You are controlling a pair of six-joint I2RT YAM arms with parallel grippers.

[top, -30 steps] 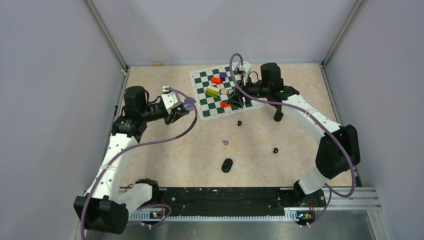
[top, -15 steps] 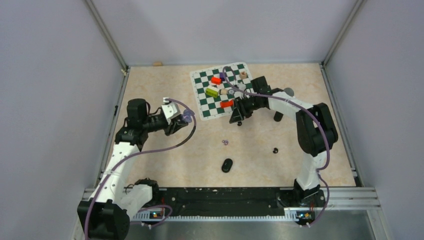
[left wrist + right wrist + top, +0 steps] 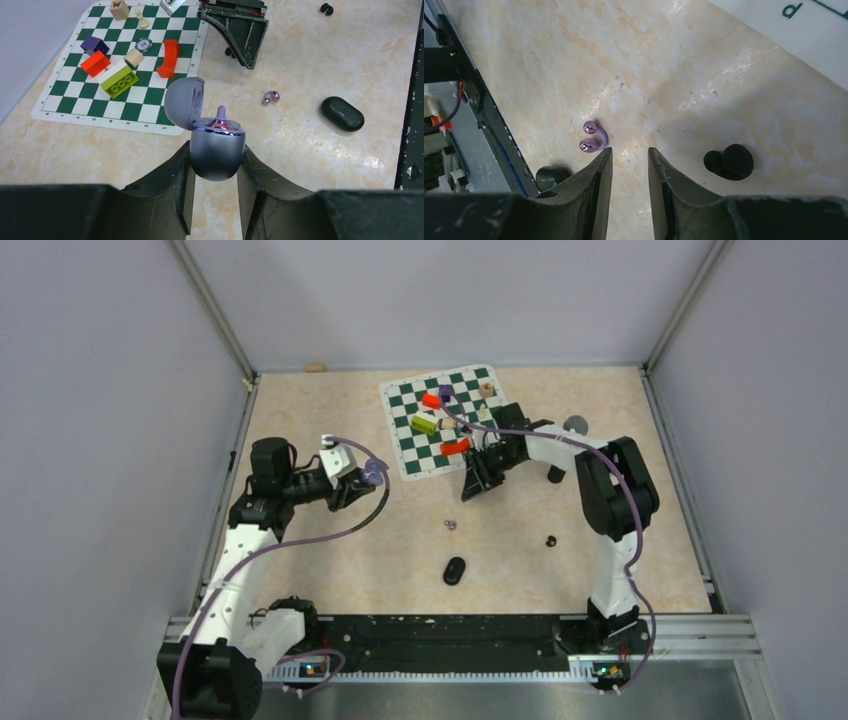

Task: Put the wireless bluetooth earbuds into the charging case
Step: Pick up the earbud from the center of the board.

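My left gripper (image 3: 216,150) is shut on the pale purple charging case (image 3: 217,155), held above the table with its lid (image 3: 183,102) open. One purple earbud (image 3: 220,120) sits in it. A second purple earbud (image 3: 593,136) lies on the table just left of my right gripper (image 3: 629,152), which is open and empty. It also shows in the top view (image 3: 450,524). A black earbud (image 3: 729,161) lies right of the right fingers. Another black earbud (image 3: 551,540) lies further right. In the top view the left gripper (image 3: 362,477) is at the left and the right gripper (image 3: 468,488) is just below the chessboard.
A closed black case (image 3: 455,570) lies near the table's front middle. The chessboard (image 3: 402,445) at the back carries coloured blocks (image 3: 432,399), a poker chip and small pieces. Metal frame posts and walls ring the table.
My right arm has folded back and brought its gripper off the chessboard down to the table in front of it, over a black earbud. The left gripper with the case shifted slightly.
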